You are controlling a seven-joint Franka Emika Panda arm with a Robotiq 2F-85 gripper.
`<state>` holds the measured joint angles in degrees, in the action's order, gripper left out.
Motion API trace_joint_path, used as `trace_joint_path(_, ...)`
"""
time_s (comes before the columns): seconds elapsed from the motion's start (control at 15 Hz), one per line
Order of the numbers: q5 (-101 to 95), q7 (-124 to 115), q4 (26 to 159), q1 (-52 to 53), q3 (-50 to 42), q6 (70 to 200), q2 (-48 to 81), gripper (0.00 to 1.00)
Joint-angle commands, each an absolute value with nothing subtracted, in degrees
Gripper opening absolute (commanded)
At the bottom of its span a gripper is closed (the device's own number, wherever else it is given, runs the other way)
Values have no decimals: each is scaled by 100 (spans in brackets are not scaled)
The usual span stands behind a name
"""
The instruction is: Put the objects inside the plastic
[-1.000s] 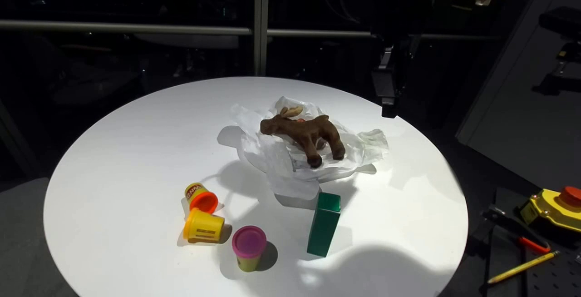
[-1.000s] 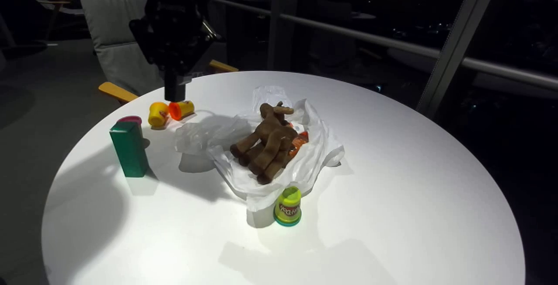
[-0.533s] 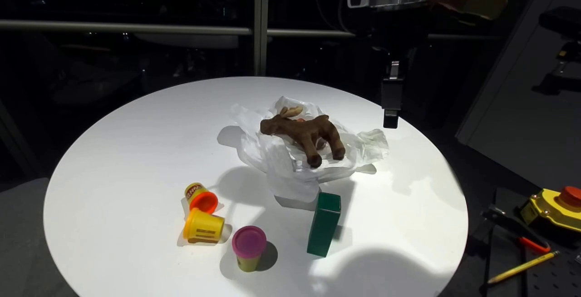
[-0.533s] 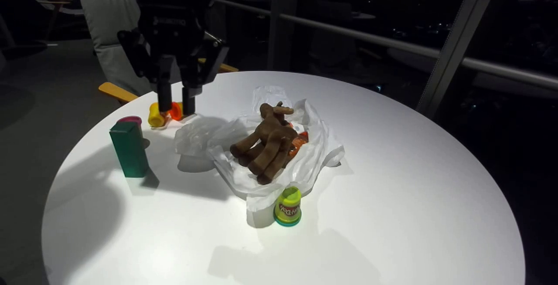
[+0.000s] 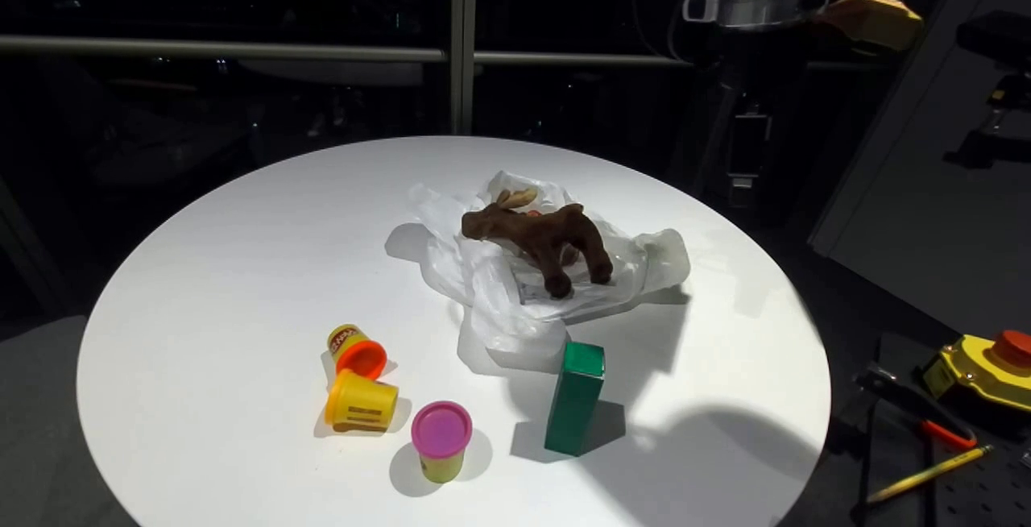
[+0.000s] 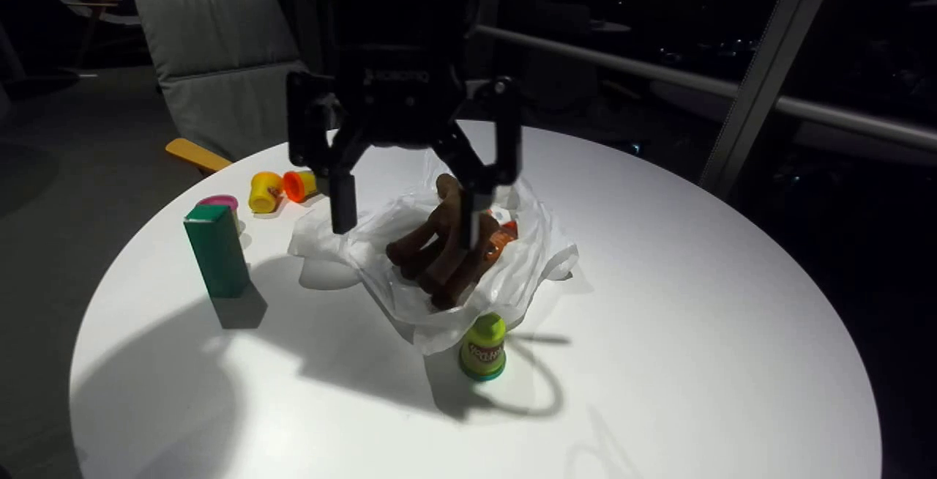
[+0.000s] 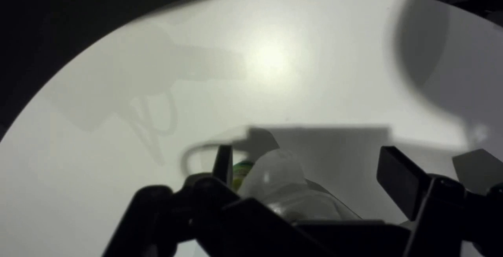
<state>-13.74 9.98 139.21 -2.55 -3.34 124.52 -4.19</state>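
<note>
We see the hand (image 6: 408, 224) spread wide, its two fingers (image 6: 343, 204) well apart with only air between them; it has hold of nothing. In an exterior view we find it raised and well apart from the bag (image 5: 515, 324), which lies crumpled and spread on the surface (image 5: 242, 293).

The plush (image 5: 536, 230) lies on its side in the bag's open folds, with an orange item (image 6: 501, 241) partly hidden by it.

Outside the bag, the block (image 5: 574, 402) stands on end near it, and the magenta-lidded tub (image 5: 441, 440) stands upright near the block. The yellow tub (image 5: 362, 400) and the orange-lidded tub (image 5: 346, 340) lie on their sides; we cannot tell whether they touch. The lime tub (image 6: 483, 351) stands upside down on its teal lid, just beside the bag's edge.

In an exterior view one finger cuts across the plush and hides part of it. In the wrist view the hand covers much of the bag and some of the lime tub.

Beyond the surface we see a chair (image 6: 212, 61), a yellow box (image 5: 970, 374) with a red button, and a pencil (image 5: 926, 476).
</note>
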Motion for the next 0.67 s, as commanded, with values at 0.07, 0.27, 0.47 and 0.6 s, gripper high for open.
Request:
trace_joint_path(0.07, -1896, 1307, 14466, -599, -644, 13018, -526, 100)
trace_joint_path(0.27, -2325, 1284, 14697, -726, -745, 13461, -360, 100)
trace_joint_path(0.47, -2859, 989, 14802, -810, -789, 14439, 44, 100)
trace_joint_path(0.6, -3336, 643, 14716, -846, -826, 15043, 459, 100)
